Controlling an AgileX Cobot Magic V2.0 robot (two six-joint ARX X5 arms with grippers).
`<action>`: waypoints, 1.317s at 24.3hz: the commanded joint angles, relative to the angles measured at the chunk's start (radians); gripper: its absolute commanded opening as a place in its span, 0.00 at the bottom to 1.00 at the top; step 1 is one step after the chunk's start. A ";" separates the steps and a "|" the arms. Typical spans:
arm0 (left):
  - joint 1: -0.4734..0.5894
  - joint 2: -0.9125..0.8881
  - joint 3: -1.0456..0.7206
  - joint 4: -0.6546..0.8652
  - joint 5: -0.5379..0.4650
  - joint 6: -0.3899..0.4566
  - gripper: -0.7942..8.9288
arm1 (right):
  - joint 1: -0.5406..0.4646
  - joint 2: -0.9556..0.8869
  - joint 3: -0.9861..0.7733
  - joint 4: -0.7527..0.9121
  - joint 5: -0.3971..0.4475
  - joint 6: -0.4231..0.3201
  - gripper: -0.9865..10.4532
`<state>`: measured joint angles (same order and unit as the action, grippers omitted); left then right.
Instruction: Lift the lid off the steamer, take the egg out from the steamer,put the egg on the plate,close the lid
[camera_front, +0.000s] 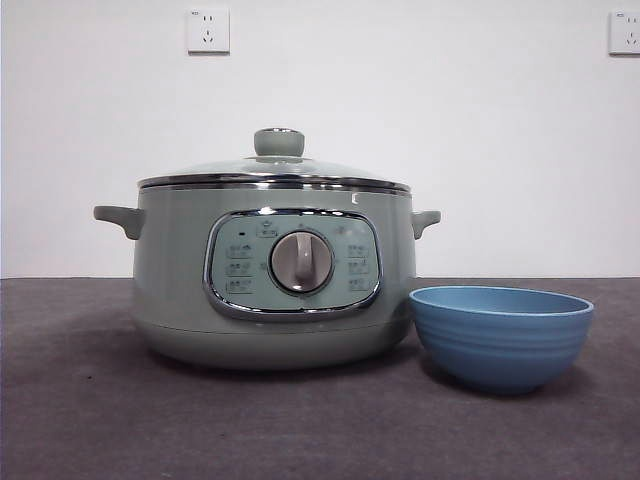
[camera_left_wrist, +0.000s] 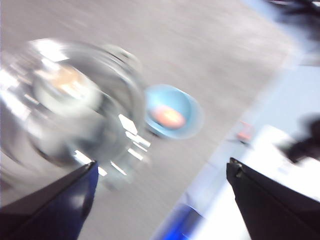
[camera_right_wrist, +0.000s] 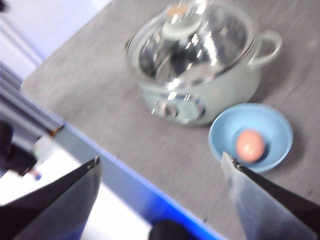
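The sage-green steamer (camera_front: 270, 275) stands at the middle of the table with the glass lid (camera_front: 275, 168) sitting on it, pale green knob up. The blue plate (camera_front: 500, 335) stands just to its right. The egg (camera_right_wrist: 250, 145) lies inside the plate, seen in the right wrist view and as an orange blur in the left wrist view (camera_left_wrist: 169, 116). My left gripper (camera_left_wrist: 160, 200) is open and empty, high in front of the steamer (camera_left_wrist: 75, 105). My right gripper (camera_right_wrist: 162, 192) is open and empty, high above the table's front edge, away from the steamer (camera_right_wrist: 200, 60) and plate (camera_right_wrist: 250, 135).
The grey table (camera_front: 100, 420) has a blue front edge (camera_right_wrist: 125, 185), with pale floor beyond it. A white wall with two sockets (camera_front: 208, 30) rises behind the table. Both wrist views are blurred by motion.
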<state>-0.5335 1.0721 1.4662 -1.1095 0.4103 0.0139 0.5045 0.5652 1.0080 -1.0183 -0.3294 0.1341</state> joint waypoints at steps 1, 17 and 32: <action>-0.003 -0.043 -0.004 -0.052 0.013 -0.014 0.53 | 0.002 0.009 0.006 -0.031 -0.014 -0.004 0.44; -0.003 -0.094 -0.004 -0.185 0.012 -0.006 0.08 | 0.002 0.024 0.006 -0.094 -0.006 -0.011 0.08; -0.003 -0.093 -0.004 -0.185 0.011 -0.006 0.08 | 0.002 0.024 0.006 -0.094 -0.005 -0.011 0.09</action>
<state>-0.5335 0.9794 1.4662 -1.2957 0.4191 0.0067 0.5045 0.5892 1.0080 -1.1149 -0.3374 0.1307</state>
